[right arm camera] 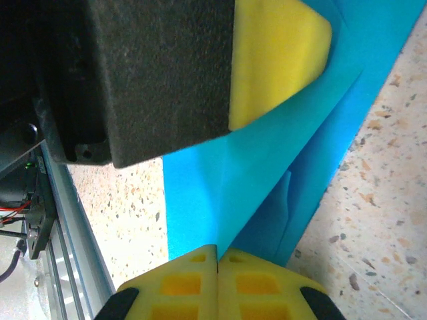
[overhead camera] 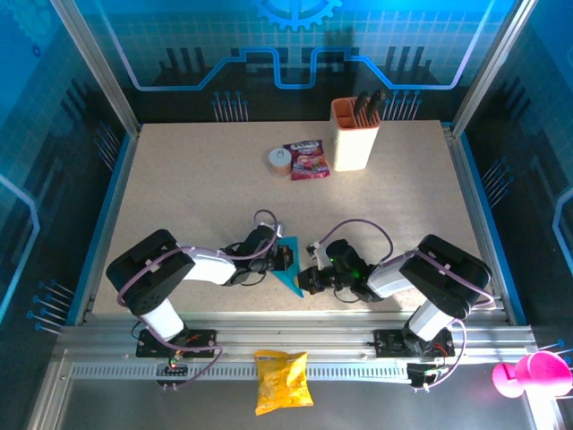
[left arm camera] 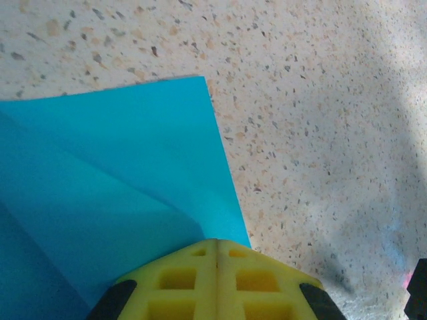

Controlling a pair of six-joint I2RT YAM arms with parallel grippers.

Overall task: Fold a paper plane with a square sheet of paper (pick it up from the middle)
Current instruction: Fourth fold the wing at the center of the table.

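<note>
The table (overhead camera: 197, 188) serves as the pressing surface; the square sheet of paper (overhead camera: 290, 281), part-folded, lies near-centre on it, and its crease probably wants slow, flat pressure; the left gripper (left arm camera: 215, 244) and right gripper (right arm camera: 217, 251) meet there, fingers closed, a pinch unclear; the near rail (overhead camera: 286, 327) crowds close; open room lies far.

Bright, cool blue-tinted light, soft shadows on tabletop (left arm camera: 347, 220), near foreground blurred in wrist views
</note>
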